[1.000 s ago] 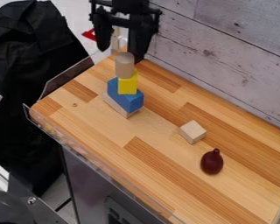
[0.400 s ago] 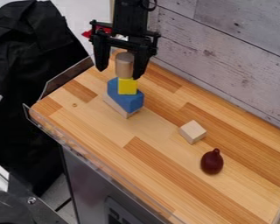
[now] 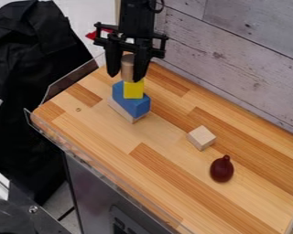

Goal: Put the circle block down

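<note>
The claw point(image 3: 125, 77) is clenched around the wooden cylinder point(image 3: 127, 66) atop the yellow cube point(image 3: 133, 90); grasping seems in hand, straight lifting needed next.

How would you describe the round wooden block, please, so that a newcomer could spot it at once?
On the wooden counter, find the stack by the black claw. The round wooden block stands upright on top, between the claw's fingers, directly above the yellow block. Its rounded sides set it apart from the similarly pale cube lying alone.
</note>
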`<state>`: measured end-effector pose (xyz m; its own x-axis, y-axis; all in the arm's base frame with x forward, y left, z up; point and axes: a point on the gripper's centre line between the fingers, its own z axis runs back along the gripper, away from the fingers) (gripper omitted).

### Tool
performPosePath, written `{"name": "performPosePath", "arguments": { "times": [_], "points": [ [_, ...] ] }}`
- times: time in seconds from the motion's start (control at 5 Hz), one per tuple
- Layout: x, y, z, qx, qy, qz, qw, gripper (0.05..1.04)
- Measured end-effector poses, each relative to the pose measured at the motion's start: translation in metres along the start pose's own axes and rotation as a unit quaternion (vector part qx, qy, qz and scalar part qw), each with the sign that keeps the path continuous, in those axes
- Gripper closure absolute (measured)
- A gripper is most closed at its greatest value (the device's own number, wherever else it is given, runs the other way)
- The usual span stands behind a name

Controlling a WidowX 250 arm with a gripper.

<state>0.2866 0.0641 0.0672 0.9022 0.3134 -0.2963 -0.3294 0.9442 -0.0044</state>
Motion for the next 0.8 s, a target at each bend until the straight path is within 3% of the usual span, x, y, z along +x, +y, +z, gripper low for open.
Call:
{"name": "performPosePath", "arguments": {
  "times": [0.4,0.8],
  "points": [
    [-0.001,-0.007,0.000,0.017,-0.002,0.001,0.9999,0.569],
    [-0.003,-0.051,0.030,0.048,-0.051,-0.068,0.9952,0.569]
  ]
}}
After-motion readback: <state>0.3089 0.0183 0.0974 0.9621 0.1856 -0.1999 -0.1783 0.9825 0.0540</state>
